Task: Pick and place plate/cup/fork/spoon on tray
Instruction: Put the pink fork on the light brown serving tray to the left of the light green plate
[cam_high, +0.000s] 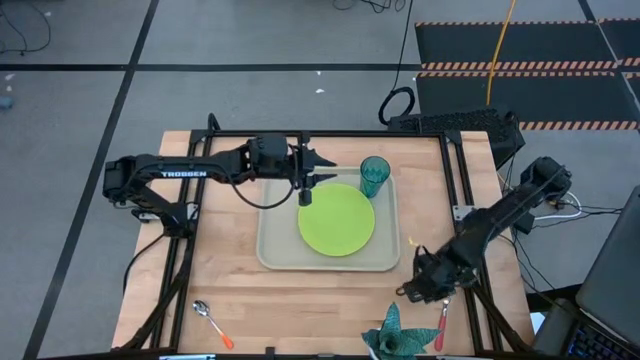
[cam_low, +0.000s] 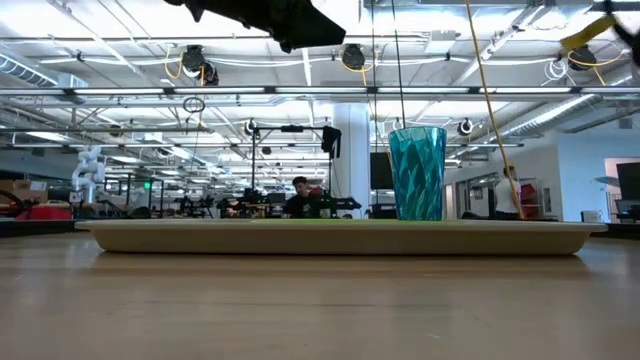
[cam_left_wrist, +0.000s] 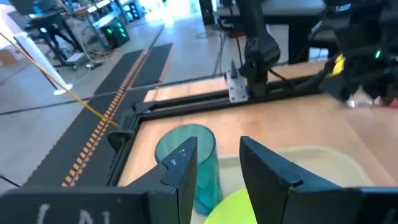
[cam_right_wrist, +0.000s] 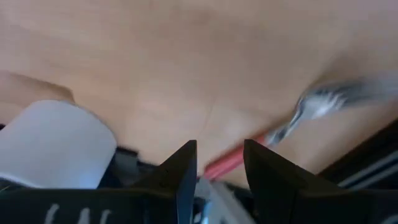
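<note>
Since the high view shows plate (cam_high: 336, 220) and cup (cam_high: 375, 176) on the tray (cam_high: 275, 250), half's done; spoon (cam_high: 212, 322) sits near-left, left gripper (cam_high: 304, 184) open and empty above the tray. Right wrist view: right gripper (cam_right_wrist: 219, 163) parted beside the fork (cam_right_wrist: 292, 124), nothing grasped yet.

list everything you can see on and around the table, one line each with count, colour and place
large beige rectangular tray: one, beige, middle of the table
round flat lime-green plate: one, lime green, on the tray
translucent teal tumbler cup: one, teal, upright in the tray's far right corner
fork with silver tines and red handle: one, near right edge, beside the right gripper
spoon with silver bowl and orange handle: one, near left of the table
spiky teal leafy object: one, teal, near edge
wooden table: one, light wood
left gripper: one, dark, open, over the plate's far left edge
right gripper: one, dark, low by the fork, nothing held
</note>
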